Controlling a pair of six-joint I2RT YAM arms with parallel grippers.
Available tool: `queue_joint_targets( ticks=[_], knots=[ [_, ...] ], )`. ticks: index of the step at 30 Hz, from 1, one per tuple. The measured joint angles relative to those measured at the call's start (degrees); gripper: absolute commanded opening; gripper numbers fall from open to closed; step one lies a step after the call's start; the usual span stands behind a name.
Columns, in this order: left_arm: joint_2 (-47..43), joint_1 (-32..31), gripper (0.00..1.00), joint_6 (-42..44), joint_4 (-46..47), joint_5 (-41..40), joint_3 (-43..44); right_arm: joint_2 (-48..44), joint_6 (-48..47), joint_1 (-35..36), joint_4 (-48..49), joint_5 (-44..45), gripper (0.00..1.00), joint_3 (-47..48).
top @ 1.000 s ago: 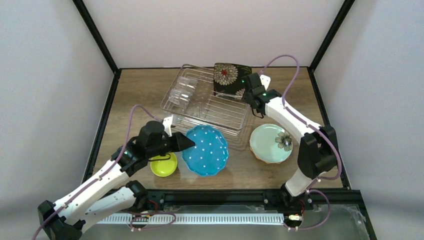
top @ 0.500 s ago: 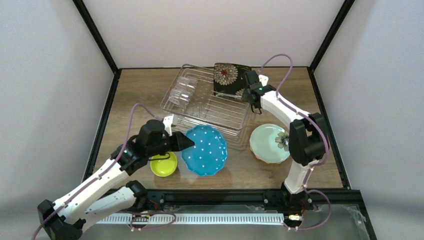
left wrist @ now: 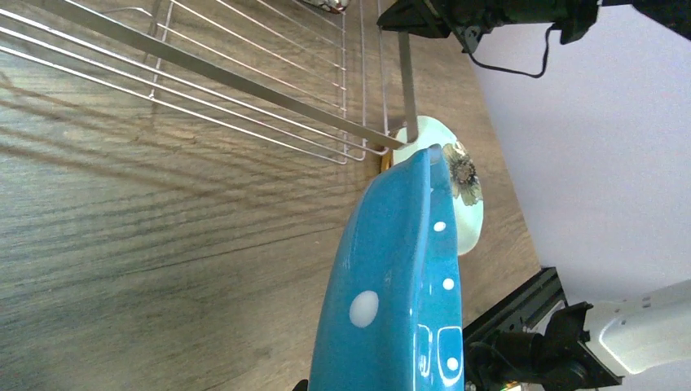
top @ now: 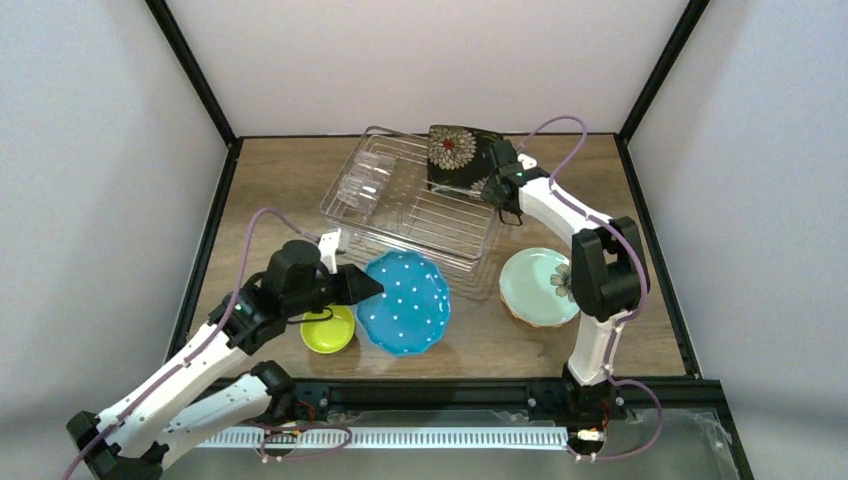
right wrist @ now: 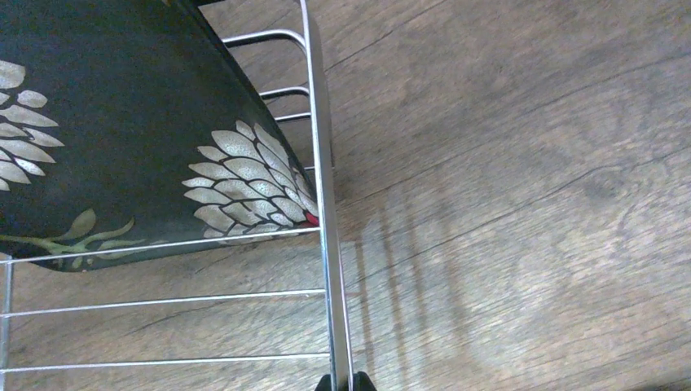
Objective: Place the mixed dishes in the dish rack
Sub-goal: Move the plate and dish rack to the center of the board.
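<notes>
The teal dotted plate [top: 410, 305] was just in front of the near edge of the dish rack [top: 420, 215], between the yellow-green bowl [top: 328, 330] and the mint flower plate [top: 535, 285], with the left tool [top: 368, 290] clamped on its left rim. Inside the rack, the black square floral plate [top: 458, 155] stood propped at the far right corner and the clear glass [top: 365, 185] sat towards the far left. The right tool [right wrist: 343, 381] was pinched shut on the rack's right rim wire beside the black plate, all on the wood-grain table [top: 280, 190].
</notes>
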Motion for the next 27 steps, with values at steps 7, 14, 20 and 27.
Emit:
queue_joint_targets(
  ticks=[7,14,20,27],
  knots=[
    [-2.0,0.0,0.03,1.0,-3.4,0.0,2.6,0.0,5.9,0.9,-0.2,-0.7,0.01,0.0],
    [-3.9,0.0,0.03,1.7,-6.5,0.3,5.6,-0.5,14.5,5.3,-3.2,2.7,0.01,-0.2],
    [-5.7,0.0,0.03,2.1,-9.4,0.7,7.3,-4.0,22.4,10.1,-4.9,4.9,0.01,-4.6],
    [-8.2,0.0,0.03,1.7,-11.0,1.4,7.7,-8.3,30.4,14.9,-6.8,6.8,0.01,-9.4]
  ],
)
